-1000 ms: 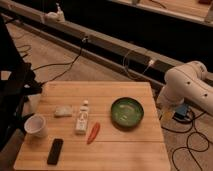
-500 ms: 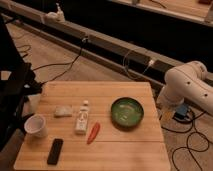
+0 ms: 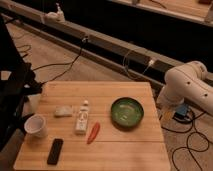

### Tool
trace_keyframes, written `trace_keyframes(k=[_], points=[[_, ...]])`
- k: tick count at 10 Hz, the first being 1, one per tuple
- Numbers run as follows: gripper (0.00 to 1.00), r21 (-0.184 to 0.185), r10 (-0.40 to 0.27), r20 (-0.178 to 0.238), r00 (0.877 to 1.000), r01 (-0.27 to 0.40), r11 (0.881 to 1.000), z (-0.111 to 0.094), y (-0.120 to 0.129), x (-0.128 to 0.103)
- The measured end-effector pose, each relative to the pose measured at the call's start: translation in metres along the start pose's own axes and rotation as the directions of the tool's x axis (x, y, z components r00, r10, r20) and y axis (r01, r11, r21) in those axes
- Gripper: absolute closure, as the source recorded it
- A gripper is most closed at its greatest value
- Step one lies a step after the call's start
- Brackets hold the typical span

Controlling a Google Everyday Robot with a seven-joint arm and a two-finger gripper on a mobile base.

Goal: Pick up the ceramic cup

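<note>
The ceramic cup [image 3: 36, 126] is small, plain white and handleless. It stands upright near the left edge of the wooden table [image 3: 127, 150]. My white arm [image 3: 189, 86] hangs off the table's right side, far from the cup. Its rounded segments show; a fingertip of my gripper is in view at the arm's lower end.
On the table are a wide green bowl [image 3: 127, 111] at the right, a white bottle [image 3: 82, 118] lying in the middle, a red pepper [image 3: 93, 132], a black remote [image 3: 55, 151] and a pale packet [image 3: 63, 111]. Dark equipment [image 3: 12, 90] stands at the left. Cables lie on the floor.
</note>
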Motion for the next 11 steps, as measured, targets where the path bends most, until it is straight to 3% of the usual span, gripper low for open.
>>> trace_keyframes(k=[4, 5, 9, 10, 11], points=[[0.35, 0.002, 0.000, -0.001, 1.000, 0.000, 1.000, 0.000, -0.001, 0.000], [0.35, 0.019, -0.006, 0.010, 1.000, 0.006, 1.000, -0.002, -0.011, -0.009], [0.35, 0.098, -0.097, 0.129, 0.987, 0.085, 0.992, -0.019, -0.054, -0.084], [0.35, 0.121, -0.139, 0.169, 0.976, 0.119, 0.986, -0.027, -0.061, -0.107], [0.35, 0.151, -0.200, 0.214, 0.956, 0.170, 0.974, -0.038, -0.067, -0.137]])
